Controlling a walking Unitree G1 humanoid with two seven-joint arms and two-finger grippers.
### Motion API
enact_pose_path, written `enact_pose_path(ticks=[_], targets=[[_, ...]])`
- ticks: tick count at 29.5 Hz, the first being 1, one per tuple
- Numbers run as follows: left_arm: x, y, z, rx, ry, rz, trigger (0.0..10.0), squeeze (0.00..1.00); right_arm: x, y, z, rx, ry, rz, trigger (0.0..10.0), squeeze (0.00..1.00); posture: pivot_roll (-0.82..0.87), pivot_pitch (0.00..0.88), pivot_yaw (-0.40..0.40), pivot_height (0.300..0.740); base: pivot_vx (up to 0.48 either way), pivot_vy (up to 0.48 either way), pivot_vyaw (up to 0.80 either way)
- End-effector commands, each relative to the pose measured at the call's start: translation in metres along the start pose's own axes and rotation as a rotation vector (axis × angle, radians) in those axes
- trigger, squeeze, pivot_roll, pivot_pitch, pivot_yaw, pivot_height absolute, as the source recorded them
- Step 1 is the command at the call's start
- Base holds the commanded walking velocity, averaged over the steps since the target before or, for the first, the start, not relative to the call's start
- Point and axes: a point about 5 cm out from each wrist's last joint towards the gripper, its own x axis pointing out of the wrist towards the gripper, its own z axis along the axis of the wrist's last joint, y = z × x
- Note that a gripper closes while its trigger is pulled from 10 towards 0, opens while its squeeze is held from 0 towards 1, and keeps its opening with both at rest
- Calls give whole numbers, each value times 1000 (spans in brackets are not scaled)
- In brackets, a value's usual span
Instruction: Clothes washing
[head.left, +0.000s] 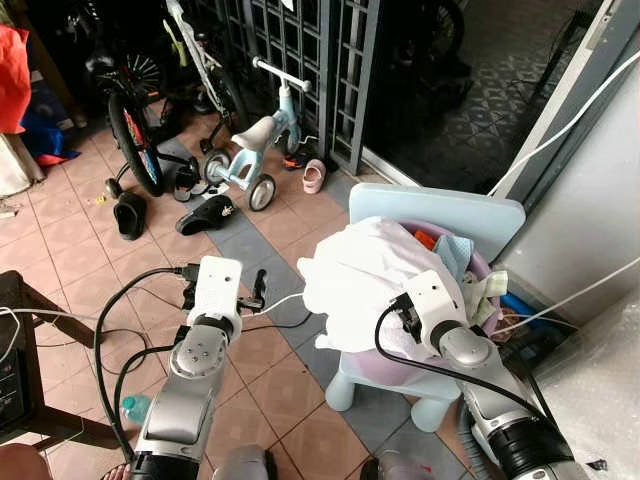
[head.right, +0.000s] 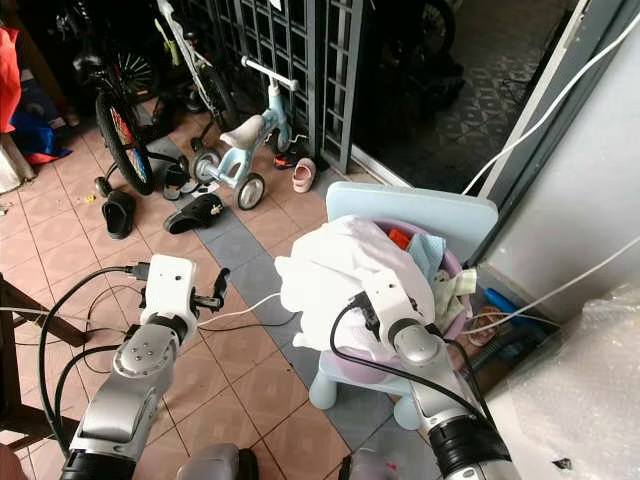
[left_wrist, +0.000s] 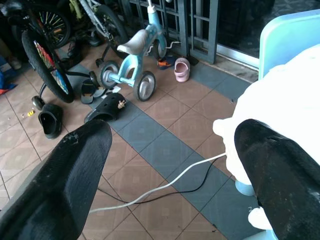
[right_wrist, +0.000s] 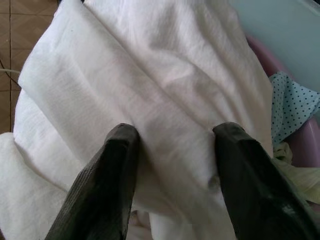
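A white cloth (head.left: 360, 265) is heaped over a purple basin (head.left: 484, 266) that stands on a light-blue child's chair (head.left: 440, 210). A blue dotted cloth (right_wrist: 295, 105) and a pale green cloth (head.left: 490, 290) lie in the basin beside it. My right gripper (right_wrist: 172, 135) is open, with both fingers pressed down onto the white cloth (right_wrist: 150, 75), which bulges between them. My left gripper (left_wrist: 172, 140) is open and holds nothing. It hangs over the tiled floor just left of the chair, level with the cloth's hanging edge.
A white cable (left_wrist: 165, 182) runs over the floor under the left gripper. A blue tricycle (head.left: 255, 145), a bicycle (head.left: 135, 130) and black slippers (head.left: 205, 213) stand further ahead by a metal gate (head.left: 320, 60). A dark table (head.left: 20, 340) is at my left, a wall (head.left: 590, 200) at my right.
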Motion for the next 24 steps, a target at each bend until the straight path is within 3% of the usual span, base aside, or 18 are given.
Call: enact_pose_path(ticks=[1,24], targets=[[1,2,0,6,1,4,10000,0,3,1,0,-1,-2,1,0,0,-13,19,17,740,0,0,0],[2,0,1,5,0,-1,10000,0,4,6,-11,63,47,46,0,0,-20,24,15,740,0,0,0]])
